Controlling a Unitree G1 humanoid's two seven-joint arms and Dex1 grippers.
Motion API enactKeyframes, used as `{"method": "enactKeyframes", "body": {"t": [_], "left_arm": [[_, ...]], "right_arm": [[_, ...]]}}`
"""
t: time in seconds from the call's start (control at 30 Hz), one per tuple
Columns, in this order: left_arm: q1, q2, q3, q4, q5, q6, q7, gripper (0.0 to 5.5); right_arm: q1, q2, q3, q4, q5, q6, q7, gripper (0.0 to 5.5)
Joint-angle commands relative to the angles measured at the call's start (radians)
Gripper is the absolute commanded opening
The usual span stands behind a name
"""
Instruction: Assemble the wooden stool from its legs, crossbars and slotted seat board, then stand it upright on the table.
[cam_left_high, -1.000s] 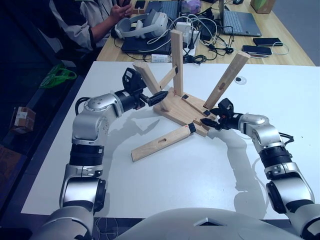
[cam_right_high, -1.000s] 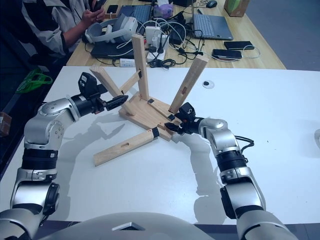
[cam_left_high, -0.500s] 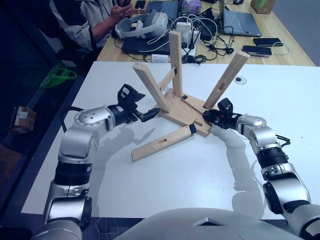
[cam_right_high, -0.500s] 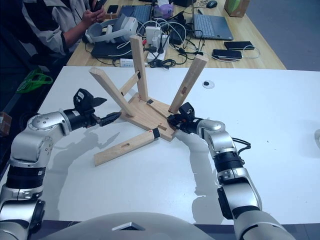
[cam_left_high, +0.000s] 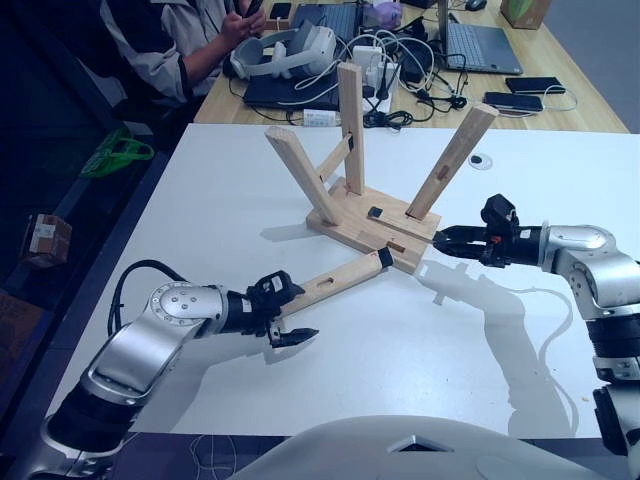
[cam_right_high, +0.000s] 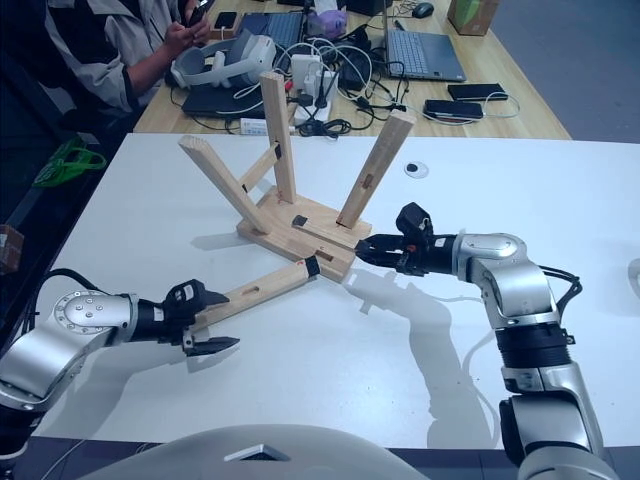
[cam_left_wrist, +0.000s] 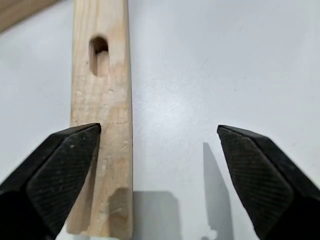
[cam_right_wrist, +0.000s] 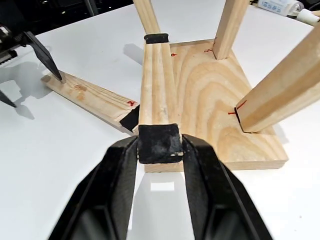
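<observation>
Pale wooden slotted seat board (cam_left_high: 345, 230) lies face-down mid-bench with three square wooden legs plugged in and pointing up: upright leg (cam_left_high: 352, 120), left-splayed leg (cam_left_high: 298, 170), right-splayed leg (cam_left_high: 455, 158). Short wooden crossbar (cam_left_high: 336, 157) bridges the upright leg and the left-splayed leg.

Second crossbar with black-taped ends (cam_right_wrist: 157, 85) is held just above the board's underside, running between the leg bases; the right-splayed leg's foot sits just beside its gripped end.

Loose fourth leg with an oval slot (cam_left_wrist: 102, 150) lies flat on the white bench (cam_left_high: 420, 350), its taped end right at the board's front corner.

Small round disc (cam_left_high: 483, 160) on the bench near the right-splayed leg. Wooden desk (cam_left_high: 570, 115) behind carries laptops, a white headset (cam_left_high: 290, 50) and cables, well apart.

Right gripper (cam_right_wrist: 160, 143): jaws clenched on the second crossbar's near taped end, arm stretched low from the right.

Left gripper (cam_left_high: 297, 313): at the loose leg's free end, jaws spread wide, one finger over the wood, the other over bare bench, gripping nothing. Forearm low over the bench.
</observation>
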Motion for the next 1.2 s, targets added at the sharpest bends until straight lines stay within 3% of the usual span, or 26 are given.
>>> {"method": "enactKeyframes", "body": {"t": [0.03,0.2,0.33,0.43,0.53,0.7,0.87,1.03,1.2], "left_arm": [[-0.040,0.070,-0.024,0.160,0.132,-0.074,0.013,4.36],[-0.208,0.031,0.030,0.338,0.215,-0.151,0.095,4.36],[-0.370,-0.060,0.086,0.162,0.161,-0.183,0.119,4.36],[-0.445,-0.037,0.055,0.105,0.311,-0.326,0.174,4.36],[-0.470,0.001,0.091,0.156,0.472,-0.450,0.294,4.36],[-0.472,0.007,0.169,0.184,0.600,-0.574,0.449,4.36],[-0.569,-0.051,0.165,0.123,0.620,-0.722,0.513,4.36],[-0.648,-0.117,0.161,0.115,0.616,-0.771,0.519,4.36],[-0.626,-0.115,0.138,0.169,0.673,-0.807,0.505,4.36]], "right_arm": [[0.002,-0.025,0.013,-0.060,0.033,0.027,0.033,1.27],[-0.006,-0.064,0.014,-0.107,0.070,0.060,0.093,1.27],[-0.115,-0.066,-0.020,-0.093,0.149,0.164,0.112,1.27],[-0.263,0.013,-0.069,-0.080,0.261,0.336,0.026,1.27],[-0.386,0.112,-0.213,-0.080,0.432,0.475,-0.097,1.26],[-0.450,0.213,-0.296,-0.083,0.492,0.514,-0.319,1.26],[-0.533,0.340,-0.192,-0.031,0.339,0.354,-0.501,1.26],[-0.533,0.442,-0.059,-0.050,0.235,0.232,-0.545,1.26],[-0.510,0.467,-0.037,-0.094,0.236,0.242,-0.559,1.26]]}}
